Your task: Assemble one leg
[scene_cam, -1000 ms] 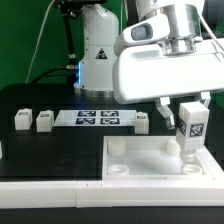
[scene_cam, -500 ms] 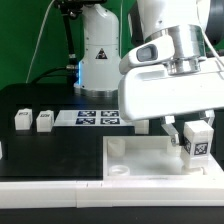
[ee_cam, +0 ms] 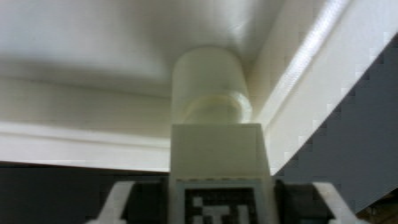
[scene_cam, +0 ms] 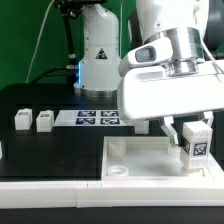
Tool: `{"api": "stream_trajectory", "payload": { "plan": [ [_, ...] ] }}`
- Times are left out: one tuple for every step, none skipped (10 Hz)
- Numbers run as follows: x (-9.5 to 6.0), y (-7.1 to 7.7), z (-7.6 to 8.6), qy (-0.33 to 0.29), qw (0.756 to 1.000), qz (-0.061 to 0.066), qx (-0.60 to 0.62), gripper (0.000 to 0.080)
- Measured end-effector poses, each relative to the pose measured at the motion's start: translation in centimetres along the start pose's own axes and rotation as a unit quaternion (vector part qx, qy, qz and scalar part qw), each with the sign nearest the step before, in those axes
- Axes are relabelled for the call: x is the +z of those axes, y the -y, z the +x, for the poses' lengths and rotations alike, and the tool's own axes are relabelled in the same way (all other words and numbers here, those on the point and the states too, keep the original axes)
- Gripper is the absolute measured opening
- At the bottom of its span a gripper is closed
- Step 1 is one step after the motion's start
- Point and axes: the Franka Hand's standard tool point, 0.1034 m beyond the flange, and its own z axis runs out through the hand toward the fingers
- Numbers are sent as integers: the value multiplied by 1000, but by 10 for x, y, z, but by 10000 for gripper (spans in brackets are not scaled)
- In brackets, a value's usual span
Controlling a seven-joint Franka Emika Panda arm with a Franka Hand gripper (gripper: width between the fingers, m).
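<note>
I see my gripper [scene_cam: 192,128] clenched on the leg [scene_cam: 197,150], long axis upright, lower end directly over the panel [scene_cam: 130,160] corner.

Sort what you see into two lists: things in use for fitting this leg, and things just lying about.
In use: gripper, held leg, rimmed panel.
Lying about: far-left spare leg, spare leg beside it, marker board.

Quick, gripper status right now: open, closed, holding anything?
The gripper is closed on the leg, holding it upright at a corner of the white panel.
</note>
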Motion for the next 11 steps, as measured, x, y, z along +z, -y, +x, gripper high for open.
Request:
{"api": "stream_trajectory", "payload": {
  "plan": [
    [0, 0, 0, -3, 1000, -1, 0, 290],
    [0, 0, 0, -3, 1000, -1, 0, 290],
    [0, 0, 0, -3, 1000, -1, 0, 290],
    [0, 0, 0, -3, 1000, -1, 0, 452],
    [0, 0, 0, -3, 1000, -1, 0, 452],
    [0, 0, 0, -3, 1000, -1, 0, 598],
    [0, 0, 0, -3, 1000, -1, 0, 640],
    [0, 0, 0, -3, 1000, -1, 0, 647],
    [0, 0, 0, -3, 1000, -1, 0, 647],
    [-2, -2, 1, -1, 1000, -1, 0, 649],
    [-11, -5, 9, 2, 1000, 0, 2, 649]
  ]
}}
